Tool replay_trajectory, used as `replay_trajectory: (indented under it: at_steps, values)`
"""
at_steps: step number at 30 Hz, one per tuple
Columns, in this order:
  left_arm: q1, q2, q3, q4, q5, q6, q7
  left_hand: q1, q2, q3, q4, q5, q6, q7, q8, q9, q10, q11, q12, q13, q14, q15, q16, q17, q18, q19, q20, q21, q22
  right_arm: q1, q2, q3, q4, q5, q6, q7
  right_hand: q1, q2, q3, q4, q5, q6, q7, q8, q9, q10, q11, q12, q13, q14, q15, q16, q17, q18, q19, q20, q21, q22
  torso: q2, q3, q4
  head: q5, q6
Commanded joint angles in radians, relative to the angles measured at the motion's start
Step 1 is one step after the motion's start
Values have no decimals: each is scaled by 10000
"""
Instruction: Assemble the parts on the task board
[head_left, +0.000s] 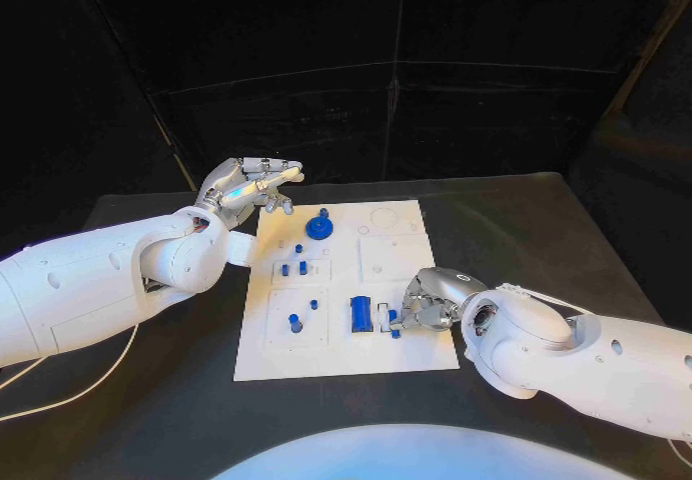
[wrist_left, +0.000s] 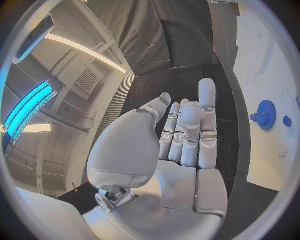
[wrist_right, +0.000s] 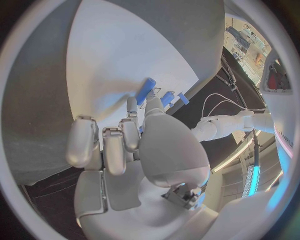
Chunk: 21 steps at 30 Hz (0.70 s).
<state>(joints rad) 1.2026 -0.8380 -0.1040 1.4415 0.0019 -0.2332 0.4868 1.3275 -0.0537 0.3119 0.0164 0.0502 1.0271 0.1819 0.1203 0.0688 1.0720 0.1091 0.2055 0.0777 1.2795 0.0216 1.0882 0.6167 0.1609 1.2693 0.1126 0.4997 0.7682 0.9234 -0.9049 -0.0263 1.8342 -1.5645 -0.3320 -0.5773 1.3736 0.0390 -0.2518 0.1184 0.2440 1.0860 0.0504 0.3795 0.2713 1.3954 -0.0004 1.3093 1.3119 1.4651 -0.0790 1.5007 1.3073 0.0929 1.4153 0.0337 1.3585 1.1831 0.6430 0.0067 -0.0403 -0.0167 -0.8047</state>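
Observation:
The white task board (head_left: 389, 355) lies in the middle of the table. On it are a blue gear (head_left: 319, 227), a blue block (head_left: 361, 312) and several small blue pegs (head_left: 294, 267). My right hand (head_left: 426, 300) hovers above the board's right edge, its fingers curled and holding nothing. In the right wrist view the block (wrist_right: 145, 91) lies just beyond the thumb. My left hand (head_left: 253, 185) hovers above the board's far left corner, fingers extended and holding nothing. The left wrist view shows the gear (wrist_left: 266, 115) beyond that hand (wrist_left: 187, 135).
The black table (head_left: 534, 220) has bare room to the right of and behind the board. My left forearm (head_left: 130, 270) lies along the board's left side. A pale cable (head_left: 72, 390) trails on the table at the near left.

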Motion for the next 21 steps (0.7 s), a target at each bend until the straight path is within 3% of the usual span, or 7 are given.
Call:
replay_trajectory:
  at_steps: [1, 7, 21]
  values:
    - [14, -5, 8, 18, 14, 112, 36, 95, 6, -11, -47, -9, -66, -22, 31, 6, -60, 13, 35, -8, -96, 5, 62, -10, 202, 20, 61, -40, -15, 5, 15, -6, -14, -243, 195, -85, 197, 109, 32, -103, -243, 21, -16, 92, 41, 211, -239, 18, -10, 748, -82, -42, 946, -135, 6, -84, -45, 17, -5, -2, 2, -11, -4]
    - [14, -5, 8, 16, 14, 117, 32, 95, 6, -11, -47, -9, -66, -22, 31, 6, -60, 13, 35, -8, -96, 5, 62, -10, 202, 20, 61, -40, -15, 5, 28, -6, -7, -339, 219, -97, 310, 127, 92, -195, -359, -12, -29, 130, 76, 214, -250, 17, 2, 749, -92, -44, 949, -138, 11, -99, -45, 24, -2, -2, -7, -9, -9]
    - [14, -10, 8, 13, 14, 130, 20, 94, 4, -15, -52, -10, -74, -17, 35, 4, -77, 16, 44, -10, -101, 6, 66, -17, 201, 22, 61, -42, -17, 3, 17, -6, 63, -470, 60, -92, 319, 32, 110, -265, 164, -134, 5, 148, 115, 170, -229, -52, -29, 744, -83, -64, 924, -138, 3, -101, -68, 3, -2, 4, -2, -17, 5]
